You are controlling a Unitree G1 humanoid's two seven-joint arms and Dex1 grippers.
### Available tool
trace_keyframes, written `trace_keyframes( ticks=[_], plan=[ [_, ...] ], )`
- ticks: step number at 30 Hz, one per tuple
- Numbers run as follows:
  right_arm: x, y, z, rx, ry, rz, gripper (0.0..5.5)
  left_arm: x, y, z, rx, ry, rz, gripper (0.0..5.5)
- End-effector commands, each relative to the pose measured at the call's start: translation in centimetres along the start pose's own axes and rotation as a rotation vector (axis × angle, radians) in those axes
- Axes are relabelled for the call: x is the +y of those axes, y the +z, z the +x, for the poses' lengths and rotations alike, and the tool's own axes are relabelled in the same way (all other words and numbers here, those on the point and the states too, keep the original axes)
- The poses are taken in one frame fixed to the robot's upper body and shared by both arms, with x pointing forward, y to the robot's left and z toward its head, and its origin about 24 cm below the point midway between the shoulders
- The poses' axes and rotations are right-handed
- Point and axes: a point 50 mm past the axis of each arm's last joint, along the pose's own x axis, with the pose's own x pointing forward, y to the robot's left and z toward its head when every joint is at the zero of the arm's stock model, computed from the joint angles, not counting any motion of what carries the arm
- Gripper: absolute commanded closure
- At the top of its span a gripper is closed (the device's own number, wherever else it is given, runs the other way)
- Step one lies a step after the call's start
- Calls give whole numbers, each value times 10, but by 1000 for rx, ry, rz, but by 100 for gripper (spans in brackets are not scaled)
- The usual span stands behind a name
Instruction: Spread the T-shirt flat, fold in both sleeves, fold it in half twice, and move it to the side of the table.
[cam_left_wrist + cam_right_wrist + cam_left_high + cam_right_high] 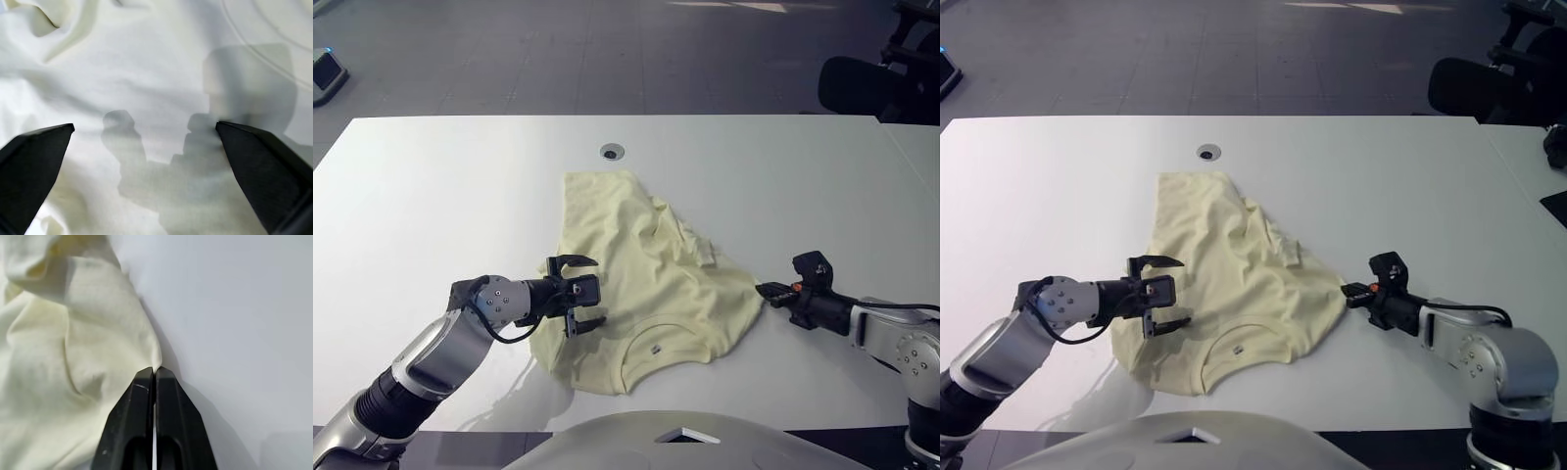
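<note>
1. T-shirt (646, 284): pale yellow, 1 pc. Lay crumpled mid-counter (431, 186), toward the robot's side. Collar (658, 345) faced the robot, and the body ran off in a broad, wrinkled panel toward a cable hole (611, 152). Not yet flat; sleeves not folded.
2. Left gripper (598, 290): released, fingers spread wide. It hovered over the shirt's left part, just beside the collar. Left wrist view had the fingers (34, 161) above the cloth w/ their shadow on it and nothing between them.
3. Right gripper (762, 290): clenched, low at the counter, tips at the shirt's right edge. It appeared to pinch a corner, since the cloth drew to a point there; right wrist view showed the tips (154, 371) meeting at the fabric's rim.
4. Handling (est.): light, soft, limp knit w/ no stiffness. It would likely sag and double over itself if lifted, and drag in wrinkles across the counter. Not fragile.
5. Hold pts (est.): edges and corners, i.e. shoulder seams or hem corners, pinched low against the counter. Two opposed holds pulled apart should spread it; a mid-panel grab would prob. only bunch it more.
6. Stage (est.): spreading step, early.
</note>
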Motion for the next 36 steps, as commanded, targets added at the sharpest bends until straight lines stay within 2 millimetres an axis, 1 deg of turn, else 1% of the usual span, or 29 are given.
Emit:
trace_keyframes(
  ticks=[1,5,7,11,14,17,18,21,23,25,26,30,32,33,36],
  plan=[
    [-8,-4,-10,14,-60,-20,548,-19,-20,6,100,-74,-78,10],
    [-8,-8,-12,48,-77,-52,548,-20,-21,6,103,-67,-83,10],
    [-4,-11,-13,69,-53,-74,548,-20,-21,6,101,-69,-79,10],
    [0,-6,-8,92,1,-142,489,-23,-21,6,102,-64,-90,10],
    [-4,7,-9,47,-12,-167,439,-22,-21,6,102,-71,-80,10],
    [-8,33,-7,-41,-40,-212,391,-21,-21,5,105,-78,-71,10],
    [-7,44,-4,-82,-48,-233,378,-20,-21,5,106,-82,-67,10],
    [2,68,10,-166,-44,-304,324,-17,-21,5,104,-91,-54,10],
    [9,75,25,-182,-46,-369,290,-14,-20,7,100,-97,-41,10],
    [15,74,39,-174,-33,-417,252,-11,-19,8,96,-102,-31,10],
    [17,73,45,-164,-23,-438,245,-10,-18,8,95,-103,-27,10],
    [20,61,53,-106,-1,-524,180,-9,-18,9,95,-105,-22,10],
    [15,57,57,-71,-24,-593,147,-10,-19,9,95,-106,-25,10],
    [11,55,58,-56,-46,-628,142,-10,-19,9,93,-110,-22,10],
    [-4,53,62,-17,-116,-734,92,-9,-18,10,91,-115,-17,10]
  ],
)
